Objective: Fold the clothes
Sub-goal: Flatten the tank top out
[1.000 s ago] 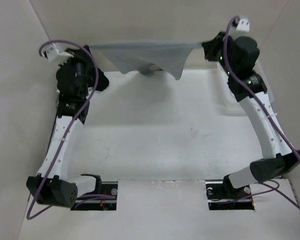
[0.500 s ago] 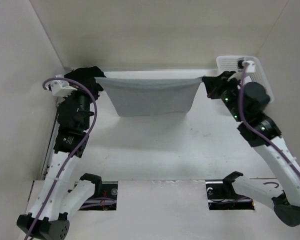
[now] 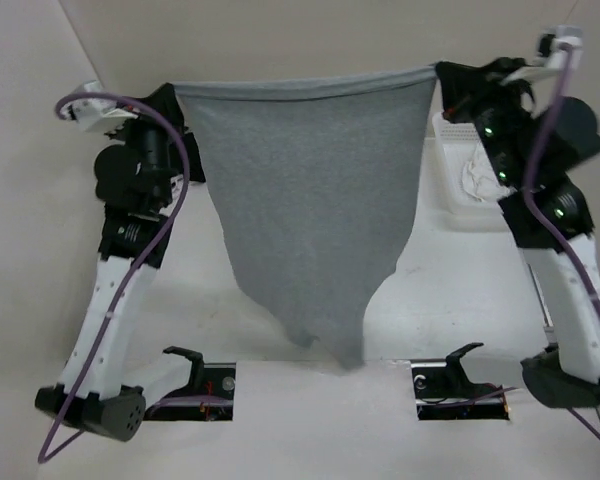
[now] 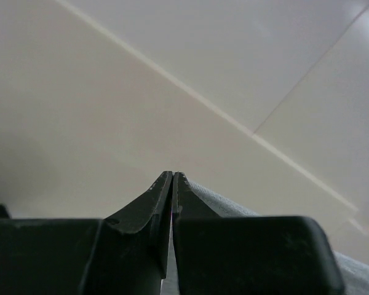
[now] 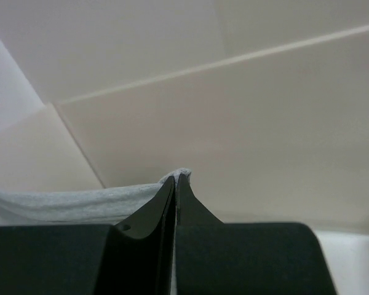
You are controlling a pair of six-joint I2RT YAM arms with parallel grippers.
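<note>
Top (image 3: 310,230): one, grey, hung spread between two end effectors. Its upper edge is taut from one to the other, and the body droops below them to a lopsided point.

Left end effector (image 3: 177,97) is clenched on one corner, right end effector (image 3: 442,78) on the other.

Risks: both pinches sit at the very edge, so pulling further apart could slip a corner free. The skewed hang may bunch when laid on the surface (image 3: 460,300).

Below the right one: one basket (image 3: 470,222), one white cloth (image 3: 477,175) inside.
</note>
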